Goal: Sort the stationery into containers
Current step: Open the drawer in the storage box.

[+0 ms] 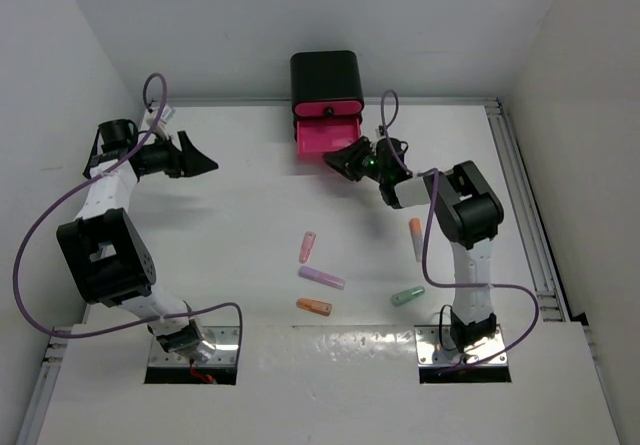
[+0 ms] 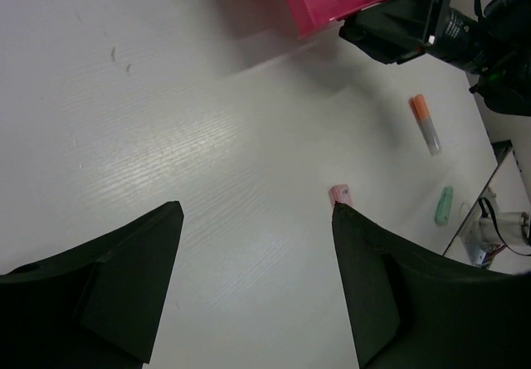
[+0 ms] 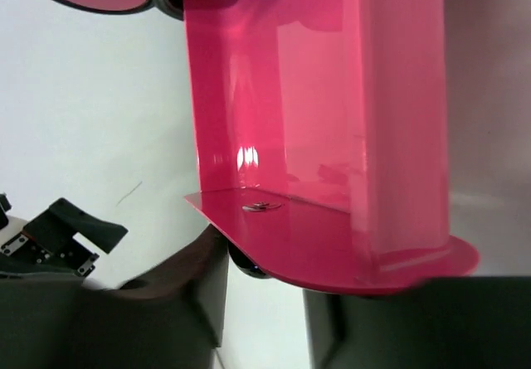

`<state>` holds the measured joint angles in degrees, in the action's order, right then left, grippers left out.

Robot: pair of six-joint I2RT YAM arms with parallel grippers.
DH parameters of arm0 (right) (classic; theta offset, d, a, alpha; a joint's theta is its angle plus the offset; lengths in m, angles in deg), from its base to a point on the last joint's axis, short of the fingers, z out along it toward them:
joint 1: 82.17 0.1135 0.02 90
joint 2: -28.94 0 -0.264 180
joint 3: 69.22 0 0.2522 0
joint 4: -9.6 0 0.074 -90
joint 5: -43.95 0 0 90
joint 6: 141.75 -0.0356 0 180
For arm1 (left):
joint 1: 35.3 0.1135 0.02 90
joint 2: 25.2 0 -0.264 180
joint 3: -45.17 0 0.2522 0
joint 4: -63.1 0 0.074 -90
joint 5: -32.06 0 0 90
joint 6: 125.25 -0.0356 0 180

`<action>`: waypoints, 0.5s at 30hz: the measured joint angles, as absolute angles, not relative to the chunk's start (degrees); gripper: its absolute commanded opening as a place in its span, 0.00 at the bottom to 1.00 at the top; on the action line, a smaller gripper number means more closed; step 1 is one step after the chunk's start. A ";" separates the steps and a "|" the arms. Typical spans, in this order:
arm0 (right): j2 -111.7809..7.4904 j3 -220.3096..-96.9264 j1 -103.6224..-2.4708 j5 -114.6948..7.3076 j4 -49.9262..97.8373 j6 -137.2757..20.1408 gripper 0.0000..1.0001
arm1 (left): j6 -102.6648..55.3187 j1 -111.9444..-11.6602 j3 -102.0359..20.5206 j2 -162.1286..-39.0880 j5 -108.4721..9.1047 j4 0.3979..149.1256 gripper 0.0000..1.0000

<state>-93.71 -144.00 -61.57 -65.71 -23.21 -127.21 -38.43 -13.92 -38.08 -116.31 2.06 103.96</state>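
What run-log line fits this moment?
left pincer open | right pincer at drawer knob | pink drawer pulled out | five sticks on table

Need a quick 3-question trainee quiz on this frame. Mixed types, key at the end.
1. Count: in the top view, how many stationery sticks lie loose on the table?
2. True or false: the left hand is holding a stick.
3. Choose: the right hand is at
A. the green stick
B. the front of the pulled-out pink drawer
C. the near table edge

Key: 1. five; 2. false, it is open and empty; 3. B
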 measured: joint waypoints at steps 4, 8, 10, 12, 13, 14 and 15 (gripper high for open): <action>-93.10 -142.86 -61.11 -65.73 -22.03 -127.83 0.70 | -41.03 -13.94 -38.08 -116.31 2.19 105.73 0.82; -93.08 -141.99 -60.57 -66.22 -20.10 -127.85 0.79 | -43.46 -14.05 -38.08 -116.29 2.15 107.74 0.85; -92.91 -141.42 -60.33 -66.41 -19.56 -127.85 0.81 | -44.51 -14.27 -38.08 -116.27 2.09 108.37 0.85; -92.23 -140.37 -60.26 -66.94 -19.18 -127.76 0.81 | -45.65 -14.42 -38.08 -116.14 2.04 108.77 0.85; -91.66 -139.74 -60.26 -67.20 -18.97 -127.63 0.81 | -46.28 -14.62 -38.08 -116.05 2.04 109.01 0.85; -90.83 -138.82 -60.26 -67.75 -18.97 -127.37 0.82 | -47.15 -14.79 -38.08 -115.88 1.98 109.27 0.85; -89.98 -137.97 -60.28 -68.27 -18.92 -127.08 0.82 | -48.14 -15.07 -38.08 -115.61 1.84 109.60 0.85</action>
